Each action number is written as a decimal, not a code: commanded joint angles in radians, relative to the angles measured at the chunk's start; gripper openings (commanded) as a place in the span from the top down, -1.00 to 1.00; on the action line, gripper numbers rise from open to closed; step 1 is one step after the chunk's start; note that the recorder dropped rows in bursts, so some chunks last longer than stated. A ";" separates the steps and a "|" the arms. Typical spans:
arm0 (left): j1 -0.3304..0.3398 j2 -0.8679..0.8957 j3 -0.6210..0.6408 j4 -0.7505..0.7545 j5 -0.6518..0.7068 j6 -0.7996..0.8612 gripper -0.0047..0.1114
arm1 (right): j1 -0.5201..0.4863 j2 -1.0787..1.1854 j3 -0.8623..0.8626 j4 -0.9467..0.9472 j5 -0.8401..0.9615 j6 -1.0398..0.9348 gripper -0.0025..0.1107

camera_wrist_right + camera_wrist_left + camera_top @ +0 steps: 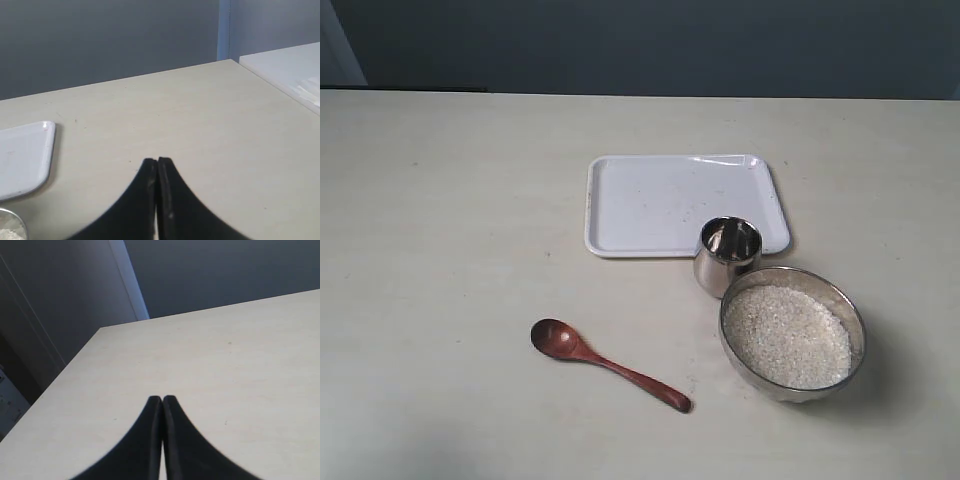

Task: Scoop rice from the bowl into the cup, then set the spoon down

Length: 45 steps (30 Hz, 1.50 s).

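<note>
Both pincers closed; spoon lies on table.

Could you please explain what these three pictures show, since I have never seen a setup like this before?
This is a robot with two arms, each ending in a gripper. One picture is from a camera off the arms and shows the pale table; neither arm shows in it. On the table lie a wooden spoon, a steel bowl of rice, a small steel cup and a white tray. The other two pictures come from cameras on the wrists: the dark wedges are the left gripper and right gripper, both shut and holding nothing.
</note>
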 commanded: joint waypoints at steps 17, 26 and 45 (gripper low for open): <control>0.002 -0.005 -0.002 0.003 -0.012 -0.004 0.91 | -0.005 -0.004 0.002 0.740 -0.298 0.064 0.97; 0.002 -0.005 -0.002 0.003 -0.012 -0.004 0.91 | 0.003 -0.004 0.002 0.801 -0.207 0.048 0.97; 0.000 -0.005 -0.002 0.003 -0.012 -0.004 0.91 | 0.077 0.987 -0.923 0.827 0.659 -1.009 0.88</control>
